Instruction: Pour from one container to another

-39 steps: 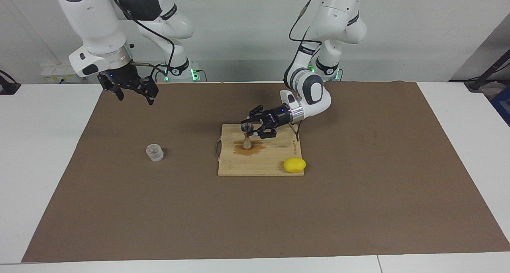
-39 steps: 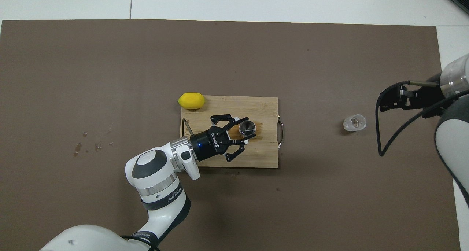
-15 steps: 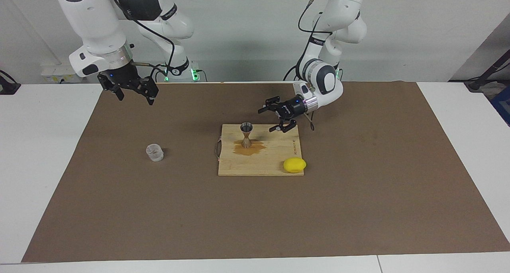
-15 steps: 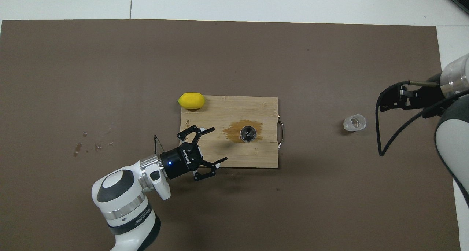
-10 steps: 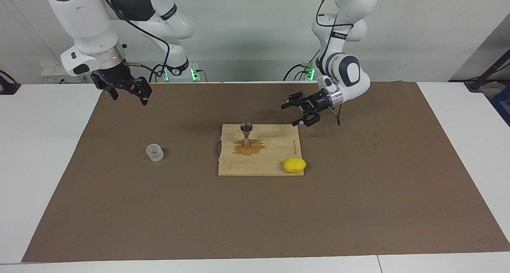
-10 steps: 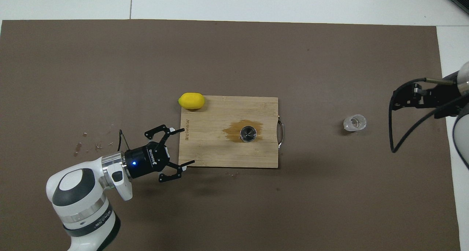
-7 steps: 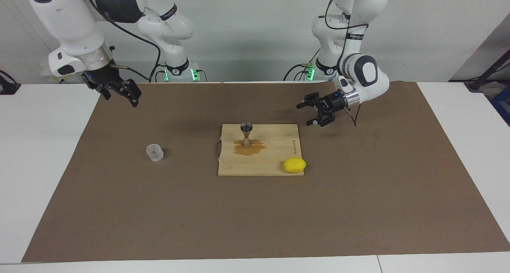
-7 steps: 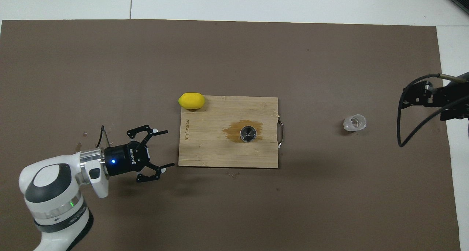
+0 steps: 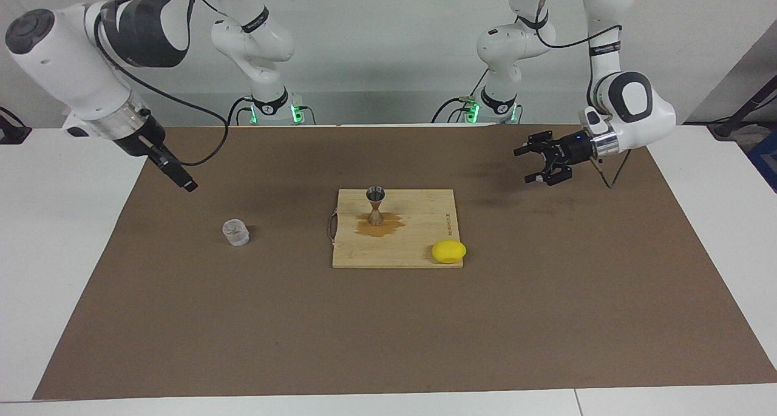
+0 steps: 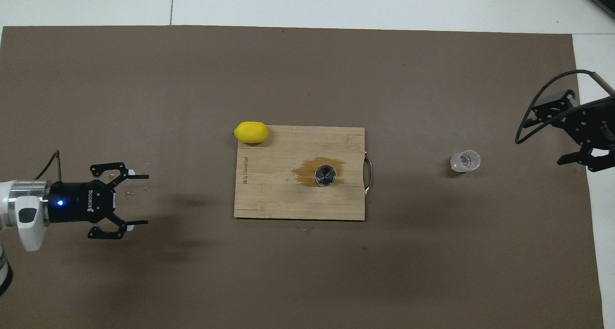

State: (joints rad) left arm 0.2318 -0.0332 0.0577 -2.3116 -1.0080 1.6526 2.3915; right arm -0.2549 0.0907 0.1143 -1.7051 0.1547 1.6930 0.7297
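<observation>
Both arms had pulled outward since the earlier frames. Then, the left gripper [image 10: 137, 199] had its jaws around the metal jigger [image 9: 376, 204] on the wooden cutting board [image 9: 419, 246]; at this moment it hung over the brown mat [image 9: 388, 331] toward the left arm's end of the table [image 9: 698, 221], well apart from the board, jaws spread wide and holding nothing. The right gripper [image 10: 545, 139] had drawn back over the mat's edge at the right arm's end, jaws likewise apart and empty.

The jigger stood upright on the board in a brown puddle [image 10: 307, 170], with neither pair of jaws near it. The small clear glass cup [image 9: 235, 232] sat upright on the mat between the board and the right arm's end, unmoved from the earlier frames and clear of the right gripper. A yellow lemon [image 9: 449, 251] lay at the board's corner farther from the robots, toward the left arm's end.
</observation>
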